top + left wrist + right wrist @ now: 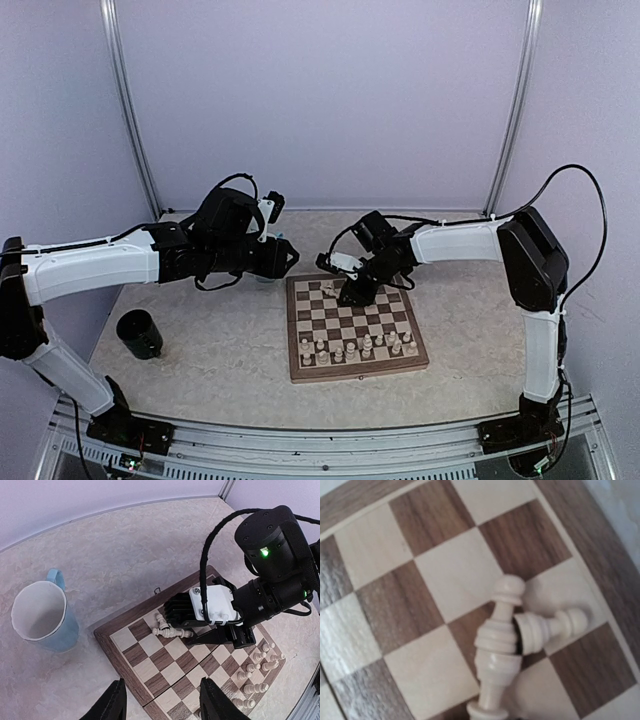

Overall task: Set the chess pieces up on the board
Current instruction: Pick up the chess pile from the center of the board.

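Note:
The board lies mid-table. Several cream chess pieces stand in its two near rows. In the far-left corner three pawns lie toppled against each other, two of them base to base, seen also in the left wrist view as lying pieces. My right gripper hovers low right over them. Its black fingers cover part of the pile, and its jaws stand part open. My left gripper is open and empty above the board's left rim.
A light blue mug stands on the table just left of the board's far corner. A black cup sits at the left. Walls with metal posts close the back and sides.

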You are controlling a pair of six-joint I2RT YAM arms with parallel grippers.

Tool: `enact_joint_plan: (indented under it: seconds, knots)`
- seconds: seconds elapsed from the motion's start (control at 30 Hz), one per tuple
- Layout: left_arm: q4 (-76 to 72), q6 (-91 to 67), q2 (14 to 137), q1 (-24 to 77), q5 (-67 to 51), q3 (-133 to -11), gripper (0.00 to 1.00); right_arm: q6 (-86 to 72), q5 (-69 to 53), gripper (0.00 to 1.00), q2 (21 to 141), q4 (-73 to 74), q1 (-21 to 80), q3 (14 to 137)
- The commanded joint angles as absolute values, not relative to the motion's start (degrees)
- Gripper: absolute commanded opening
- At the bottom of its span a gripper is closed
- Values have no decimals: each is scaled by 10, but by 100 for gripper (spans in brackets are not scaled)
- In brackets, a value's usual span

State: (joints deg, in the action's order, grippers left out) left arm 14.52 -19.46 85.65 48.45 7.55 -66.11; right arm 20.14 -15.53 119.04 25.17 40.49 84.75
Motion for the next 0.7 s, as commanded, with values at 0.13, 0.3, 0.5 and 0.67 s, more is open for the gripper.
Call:
enact_joint_plan:
  seconds: [0.13, 0.3, 0.5, 0.67]
  knots:
    - [120, -210, 845, 487, 74, -656, 50, 182, -149, 39, 1234, 282, 405, 889]
    - [117, -212, 851, 487, 70, -653, 50, 182, -144, 16, 1240, 283, 405, 881]
    - [107, -223, 864, 483, 64, -656, 50, 205, -163, 7, 1170, 266, 403, 819]
    - [81, -264, 888, 464, 16, -654, 50, 260, -195, 5, 1064, 211, 401, 728]
